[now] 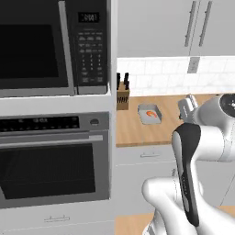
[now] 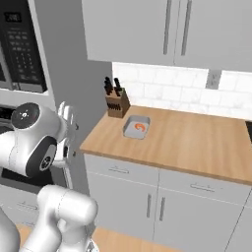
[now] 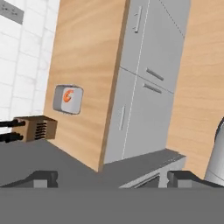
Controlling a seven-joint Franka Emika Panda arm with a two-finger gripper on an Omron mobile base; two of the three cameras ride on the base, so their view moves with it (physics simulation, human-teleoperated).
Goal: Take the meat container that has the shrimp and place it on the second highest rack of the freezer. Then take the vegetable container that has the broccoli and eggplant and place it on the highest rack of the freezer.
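- A small grey tray [image 1: 150, 114] sits on the wooden worktop [image 1: 160, 133], near its left end and towards the back wall.
- One curled orange-pink shrimp [image 1: 151, 114] lies inside the tray, far smaller than the tray itself.
- In the right base view the same tray [image 2: 136, 127] with its shrimp [image 2: 141, 127] rests just in front and to the right of a brown knife block [image 2: 117, 104], close to it but apart.
- The knife block [image 1: 122, 97] stands at the back left corner of the worktop, against the tall column, with dark handles sticking up from it.
- The column left of the worktop holds a black-fronted microwave [image 1: 50, 43] above and a black-fronted oven [image 1: 53, 160] below.
- White tiles [image 2: 172, 91] cover the wall behind the worktop, with an outlet plate [image 2: 213, 78] set in them, and grey wall cupboards [image 2: 162, 29] hang above.
- Grey base cupboards [image 2: 162, 202] with bar handles run under the worktop [image 2: 197, 142].
- The end effector [image 3: 113, 179] is empty, its two dark fingertips [image 3: 42, 178] wide apart at the bottom of the hand view.
- The hand view is rolled sideways; in it the tray [image 3: 68, 99] and shrimp [image 3: 67, 96] lie well ahead of the fingertips, with the knife block [image 3: 36, 128] beside them.
- The white arm [image 1: 193, 156] is raised in front of the cupboards, well apart from the tray.
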